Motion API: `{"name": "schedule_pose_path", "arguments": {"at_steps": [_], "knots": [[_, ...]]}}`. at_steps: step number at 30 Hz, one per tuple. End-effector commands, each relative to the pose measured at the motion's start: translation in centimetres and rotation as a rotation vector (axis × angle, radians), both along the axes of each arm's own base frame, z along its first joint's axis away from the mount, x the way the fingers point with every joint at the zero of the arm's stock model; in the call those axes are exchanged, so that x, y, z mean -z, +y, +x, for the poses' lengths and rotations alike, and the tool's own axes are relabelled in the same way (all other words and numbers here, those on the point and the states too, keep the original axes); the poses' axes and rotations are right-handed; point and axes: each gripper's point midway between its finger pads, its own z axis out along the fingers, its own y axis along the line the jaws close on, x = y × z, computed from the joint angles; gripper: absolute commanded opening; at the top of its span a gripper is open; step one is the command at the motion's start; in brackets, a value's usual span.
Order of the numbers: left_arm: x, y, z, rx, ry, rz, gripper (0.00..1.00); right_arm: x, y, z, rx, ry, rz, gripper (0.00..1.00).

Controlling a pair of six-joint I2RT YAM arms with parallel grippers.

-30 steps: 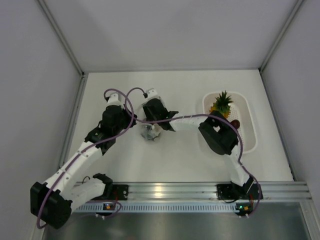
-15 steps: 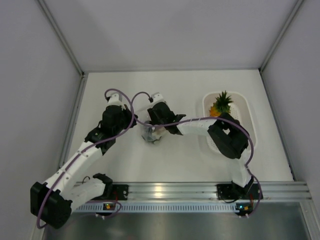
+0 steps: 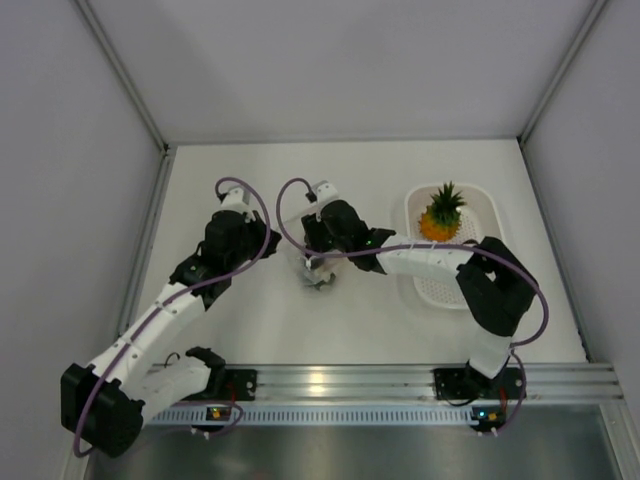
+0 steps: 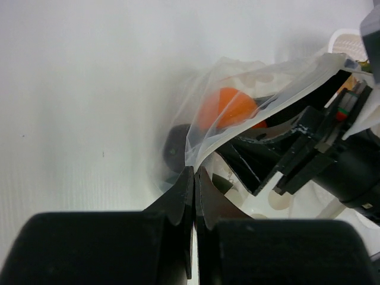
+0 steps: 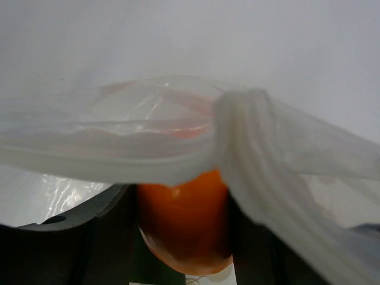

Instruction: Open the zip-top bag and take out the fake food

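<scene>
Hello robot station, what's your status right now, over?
Left fingers pinched shut on zip-top bag edge. Right fingers in bag mouth, gripping orange fruit. Pineapple already in basket. Bag film drapes over fruit.

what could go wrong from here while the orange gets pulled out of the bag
1. The left hand pinches only a thin edge of the bag, so a tug may pull the film free.
2. Bag film lies bunched over the orange gripped in the right hand. Withdrawing could drag the whole bag along or knock the orange loose.
</scene>
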Motion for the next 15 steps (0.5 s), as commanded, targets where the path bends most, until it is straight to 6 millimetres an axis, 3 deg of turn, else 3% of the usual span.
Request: {"name": "schedule_pose_path", "arguments": {"at_steps": [1,15], "knots": [[-2.4,-0.6,0.7,0.033,-0.079,-0.019,0.0,-4.3,1.1,-1.5,-0.084,-0.024,0.089,0.09],[-3.1,-1.1,0.2,0.095,-0.103,-0.017,0.0,-11.1,1.8,-6.3,-0.236,0.02,0.271,0.08]]}}
